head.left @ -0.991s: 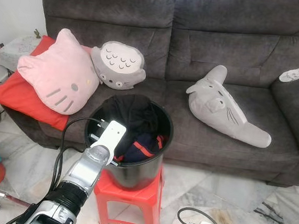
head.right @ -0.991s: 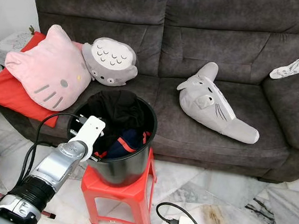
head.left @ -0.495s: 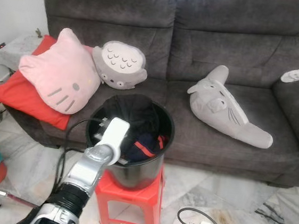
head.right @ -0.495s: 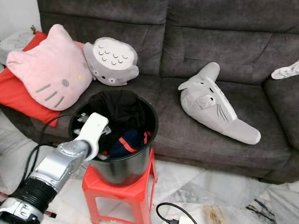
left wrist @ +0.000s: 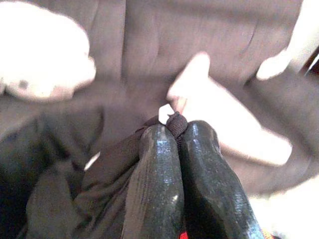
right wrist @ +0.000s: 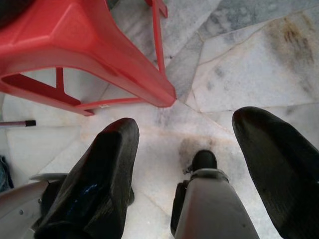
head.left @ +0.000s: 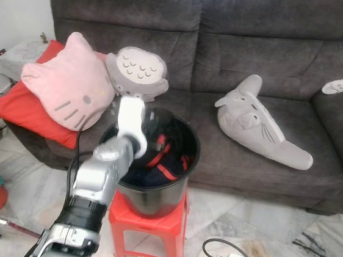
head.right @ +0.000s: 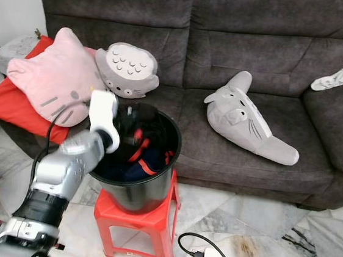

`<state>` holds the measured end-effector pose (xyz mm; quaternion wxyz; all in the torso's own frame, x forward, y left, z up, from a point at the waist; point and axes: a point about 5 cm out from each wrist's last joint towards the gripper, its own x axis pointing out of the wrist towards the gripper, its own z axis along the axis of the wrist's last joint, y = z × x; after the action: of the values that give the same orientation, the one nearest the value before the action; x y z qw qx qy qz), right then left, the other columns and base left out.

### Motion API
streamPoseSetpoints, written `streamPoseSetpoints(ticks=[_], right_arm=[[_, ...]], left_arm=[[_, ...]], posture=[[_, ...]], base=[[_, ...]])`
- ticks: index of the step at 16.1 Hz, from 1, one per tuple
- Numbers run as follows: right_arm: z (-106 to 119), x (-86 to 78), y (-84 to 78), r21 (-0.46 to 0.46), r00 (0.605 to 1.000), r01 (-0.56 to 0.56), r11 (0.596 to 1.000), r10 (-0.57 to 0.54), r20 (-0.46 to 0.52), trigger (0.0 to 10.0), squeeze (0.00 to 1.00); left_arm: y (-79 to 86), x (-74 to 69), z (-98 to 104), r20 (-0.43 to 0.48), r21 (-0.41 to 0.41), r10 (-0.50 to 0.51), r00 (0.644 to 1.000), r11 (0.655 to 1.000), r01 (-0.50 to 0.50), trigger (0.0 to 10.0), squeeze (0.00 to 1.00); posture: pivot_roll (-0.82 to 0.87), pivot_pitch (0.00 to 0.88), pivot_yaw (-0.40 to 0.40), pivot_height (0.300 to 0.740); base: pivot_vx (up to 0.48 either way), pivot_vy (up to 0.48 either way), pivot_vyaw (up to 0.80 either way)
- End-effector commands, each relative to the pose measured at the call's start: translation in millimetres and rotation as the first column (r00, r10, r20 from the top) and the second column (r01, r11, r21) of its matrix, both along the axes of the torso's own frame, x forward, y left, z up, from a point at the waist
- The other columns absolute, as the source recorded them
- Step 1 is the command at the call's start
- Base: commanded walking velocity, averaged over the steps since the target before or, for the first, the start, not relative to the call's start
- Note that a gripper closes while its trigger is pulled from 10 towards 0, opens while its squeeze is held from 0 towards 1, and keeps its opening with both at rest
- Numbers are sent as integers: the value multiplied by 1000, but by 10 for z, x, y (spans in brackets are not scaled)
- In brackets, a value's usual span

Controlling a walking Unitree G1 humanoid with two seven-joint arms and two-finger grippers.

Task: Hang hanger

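pinching dark cloth (left wrist: pixel 107 199) at the bin's (head.left: pixel 159 191) ten o'clock, the closed left tool (left wrist: pixel 177 144) risks tipping it if the cloth snags.

Readable text: none is showing in any view
Cushions (head.left: pixel 65 90): carrying only drawn cat and creature faces; no lettering
Bucket (head.left: pixel 183 166) and stool (head.left: pixel 149 224): showing no label or brand that can be read
White tag on the dark cloth, left wrist view: too blurred to read
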<state>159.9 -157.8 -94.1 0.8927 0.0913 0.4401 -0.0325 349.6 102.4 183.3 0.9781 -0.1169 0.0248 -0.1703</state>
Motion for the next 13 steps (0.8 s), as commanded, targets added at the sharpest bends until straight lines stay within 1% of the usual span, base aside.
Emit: streamPoseSetpoints(ticks=[1, 3, 6, 7, 10, 13], right_arm=[[-9, -17, 20, 3, 1000, -8, 1000, 8, -7, 10000, 0], [-7, -15, 16, 3, 1000, -9, 1000, 9, -5, 10000, 0], [0, -2, 13, 3, 1000, -12, 1000, 12, 3, 10000, 0], [10, 21, 15, 4, 1000, -12, 1000, 12, 11, 10000, 0], [23, 52, 33, 5, 1000, -17, 1000, 17, 22, 10000, 0], [24, 56, 43, 7, 1000, -19, 1000, 18, 22, 10000, 0]], left_arm=[[21, 6, 225, 102, -55, 8, 995, 998, -3, 10000, 0], [67, 13, 325, 148, -94, 47, 988, 995, -33, 10000, 0], [82, 15, 384, 164, -108, 49, 985, 994, -31, 10000, 0], [116, 34, 441, 180, -120, 68, 981, 992, -47, 10000, 0], [229, 78, 699, 253, -188, 123, 960, 979, -76, 10000, 0], [284, 87, 858, 302, -194, 143, 942, 977, -86, 10000, 0]], posture=[[12, 0, 75, 740], [10, 0, 75, 740], [11, 0, 73, 740], [10, 0, 72, 740], [14, 0, 71, 740], [14, 0, 71, 740]], base=[[0, 0, 0], [0, 0, 0], [0, 0, 0], [0, 0, 0], [0, 0, 0], [0, 0, 0]])
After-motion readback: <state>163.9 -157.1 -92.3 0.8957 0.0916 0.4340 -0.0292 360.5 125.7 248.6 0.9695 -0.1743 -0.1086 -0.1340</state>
